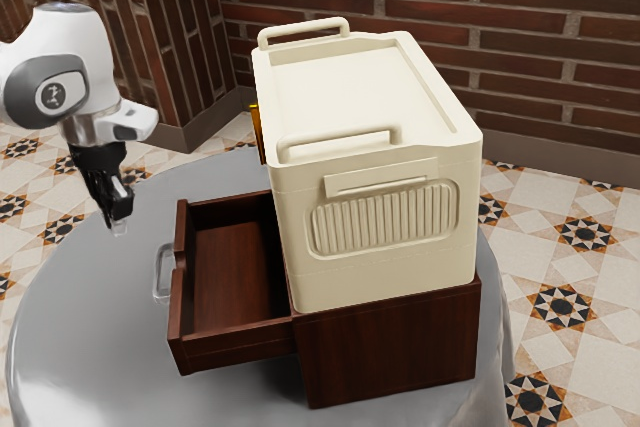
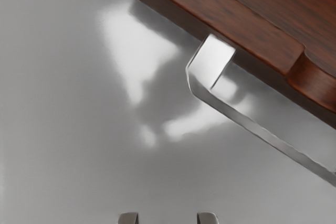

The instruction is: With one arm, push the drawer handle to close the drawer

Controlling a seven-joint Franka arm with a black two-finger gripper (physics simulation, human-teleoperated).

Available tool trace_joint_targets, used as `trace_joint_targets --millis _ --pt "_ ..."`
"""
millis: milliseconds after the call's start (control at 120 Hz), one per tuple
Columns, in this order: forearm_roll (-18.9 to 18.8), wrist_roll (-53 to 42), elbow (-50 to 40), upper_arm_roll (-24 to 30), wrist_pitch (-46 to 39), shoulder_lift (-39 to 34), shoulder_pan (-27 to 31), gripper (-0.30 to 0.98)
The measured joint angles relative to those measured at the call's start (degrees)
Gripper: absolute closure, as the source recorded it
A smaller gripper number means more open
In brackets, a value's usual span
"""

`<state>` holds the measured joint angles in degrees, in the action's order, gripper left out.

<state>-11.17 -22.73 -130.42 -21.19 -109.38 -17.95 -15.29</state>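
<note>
1. Worktop: round, glossy grey table [image 1: 70, 347], its near edge running along the bottom of the exterior view.
2. Cabinet: dark red-brown wooden cabinet [image 1: 390, 352], standing on the worktop towards its near and right edges.
3. Box: cream plastic box [image 1: 370, 57] with a ribbed near face and two raised bar grips on top, seated upright on the cabinet.
4. Drawer: dark red-brown wooden drawer [image 1: 235, 267], standing well out of the cabinet and pointing towards the worktop's left edge as the exterior view shows it. Condition: open. Its front panel has a notch cut into the upper edge.
5. Handle: silvery, bracket-shaped handle [image 2: 211, 59], fixed to the outer face of the drawer front, over the left part of the worktop.
6. Gripper: black two-finger gripper [image 1: 120, 219], pointing down over the worktop's left part, near the far end of the handle and just outside it. No contact with handle or drawer found. Jaws released: the tips stand apart with nothing between them.
7. Arm: white arm [image 1: 85, 57], entering from the exterior view's upper left.
8. Yellow item [image 1: 256, 132], mostly hidden behind the box near the worktop's far edge; type cannot be determined.
9. Surroundings: patterned tile floor [image 1: 565, 307], then red-brown brick wall [image 1: 540, 37].
</note>
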Motion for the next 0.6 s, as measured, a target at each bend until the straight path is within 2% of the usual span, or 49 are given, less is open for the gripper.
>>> trace_joint_targets --millis 200,408,600 --pt "-1.9 -8.2 -6.5 -1.1 -11.6 1.7 0.0 0.75" --pt "-2.3 -15.0 -13.0 -1.7 -19.3 1.9 0.0 0.77" --pt "-2.2 -19.6 -14.0 -1.7 -24.3 2.7 -1.3 0.78"
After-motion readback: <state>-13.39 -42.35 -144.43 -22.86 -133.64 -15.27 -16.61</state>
